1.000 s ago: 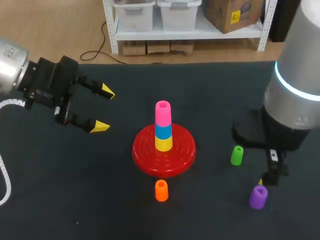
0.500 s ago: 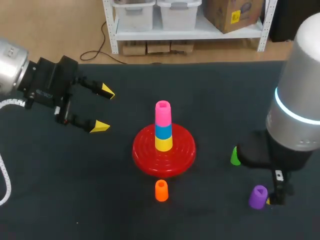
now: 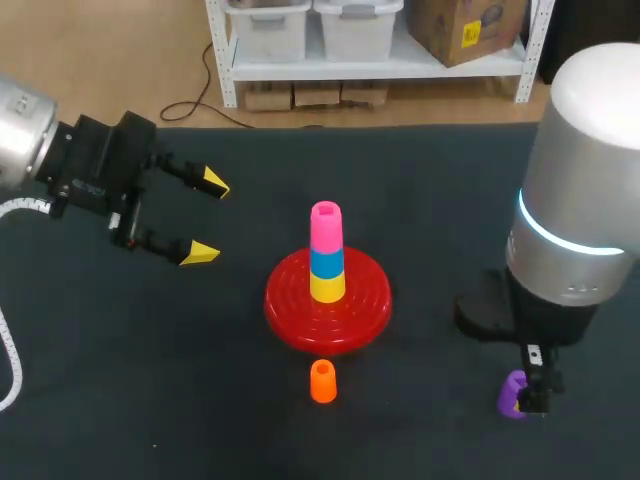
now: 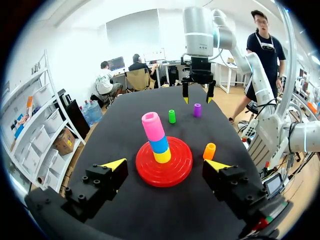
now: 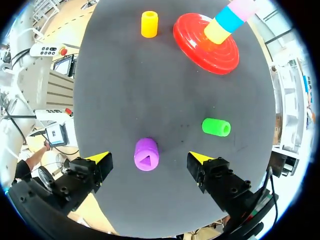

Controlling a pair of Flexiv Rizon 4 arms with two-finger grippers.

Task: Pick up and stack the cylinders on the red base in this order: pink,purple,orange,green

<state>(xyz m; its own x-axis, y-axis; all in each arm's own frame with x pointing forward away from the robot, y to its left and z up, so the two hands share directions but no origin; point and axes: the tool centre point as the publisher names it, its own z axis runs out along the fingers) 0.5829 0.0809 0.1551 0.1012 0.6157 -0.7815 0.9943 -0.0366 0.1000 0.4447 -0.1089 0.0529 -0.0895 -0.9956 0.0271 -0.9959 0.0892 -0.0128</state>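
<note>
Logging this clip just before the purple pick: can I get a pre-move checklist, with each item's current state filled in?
1. The pink plastic cylinder is topmost on the round red base: ok.
2. The right end effector is open: ok.
3. The purple plastic cylinder stands upright below its fingers: ok.
4. Its fingers are low enough to close on it: not yet.
5. The green plastic cylinder is apart from those fingers: ok.
6. The left end effector is open, apart from the base: ok.
</note>
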